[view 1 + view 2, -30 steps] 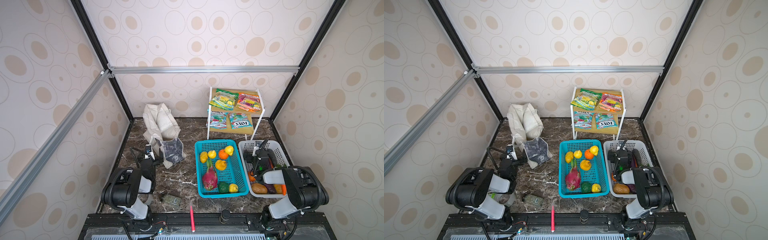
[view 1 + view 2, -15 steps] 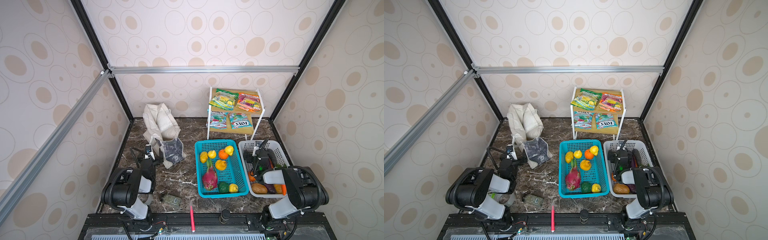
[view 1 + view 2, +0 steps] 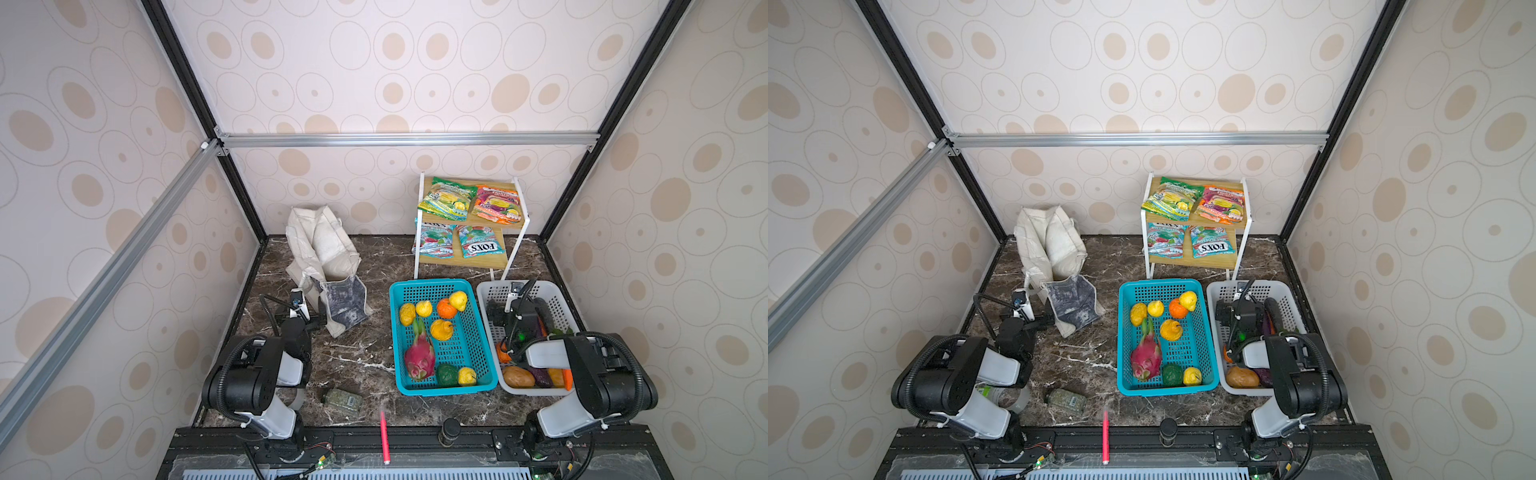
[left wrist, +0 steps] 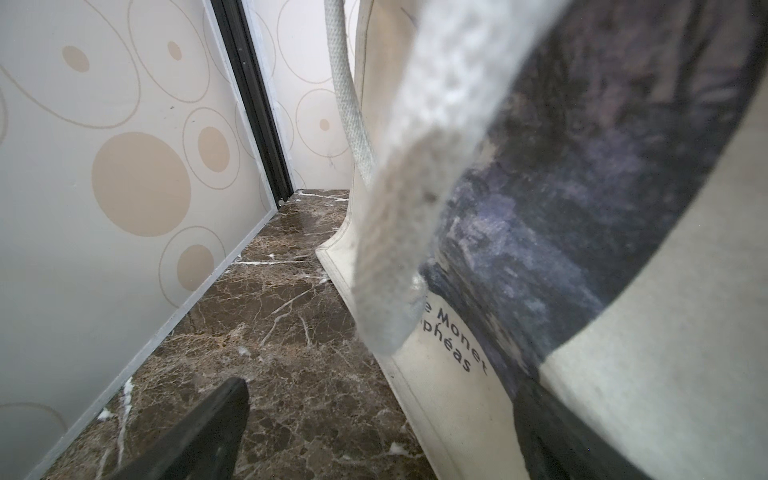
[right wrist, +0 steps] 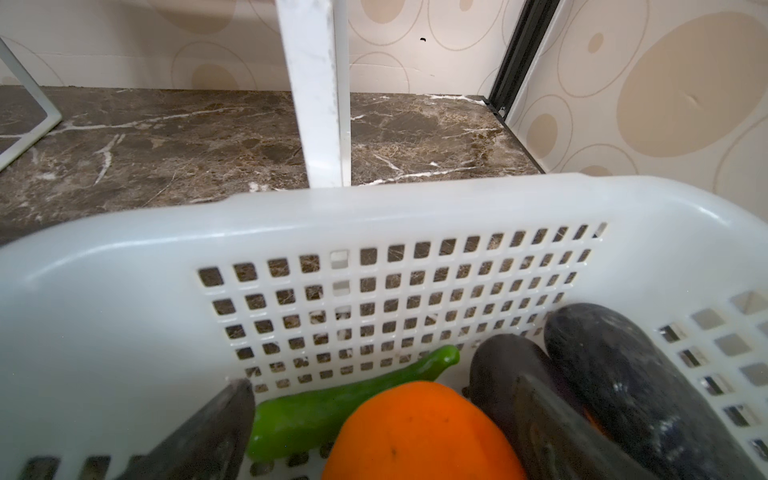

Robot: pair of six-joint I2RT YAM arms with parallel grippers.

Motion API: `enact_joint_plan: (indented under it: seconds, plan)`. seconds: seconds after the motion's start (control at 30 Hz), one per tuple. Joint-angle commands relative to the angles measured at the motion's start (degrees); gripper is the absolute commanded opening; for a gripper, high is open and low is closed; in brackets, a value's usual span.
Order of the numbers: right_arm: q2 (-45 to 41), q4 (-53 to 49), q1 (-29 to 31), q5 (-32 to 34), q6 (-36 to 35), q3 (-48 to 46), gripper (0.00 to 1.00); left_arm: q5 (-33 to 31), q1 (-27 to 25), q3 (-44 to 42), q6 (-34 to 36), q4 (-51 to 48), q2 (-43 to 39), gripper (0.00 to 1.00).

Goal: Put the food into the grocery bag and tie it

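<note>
Though both grippers stand spread wide, neither holds anything: the left gripper [image 3: 312,319] sits low beside the printed panel of the grocery bag [image 3: 328,249], which is slumped at the table's [image 3: 357,357] back left. The right gripper [image 5: 382,388] hangs inside the white basket [image 3: 552,286] over an orange pepper [image 5: 424,432]. The dragon fruit [image 3: 419,357] lies in the teal basket [image 3: 432,284]; snack packets [image 3: 446,197] rest on the shelf.

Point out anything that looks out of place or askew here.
The grocery bag is slumped and folded over near the back wall, its printed panel flopped forward, so no open mouth shows. A small jar lies on its side near the front edge. A red pen rests across the front rail.
</note>
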Motion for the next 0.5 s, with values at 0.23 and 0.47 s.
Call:
enact_joint_plan:
  seconds: [0.23, 0.47]
  plan:
    - [-16.5, -21.5, -0.3, 1.8, 4.8, 5.2, 1.00, -1.8, 0.1, -4.3, -7.2, -10.8, -23.5, 0.99]
    - [-26.9, -31.0, -0.5, -4.8, 13.2, 9.8, 1.00, 2.4, 0.1, -4.8, -17.8, -22.1, -42.7, 0.99]
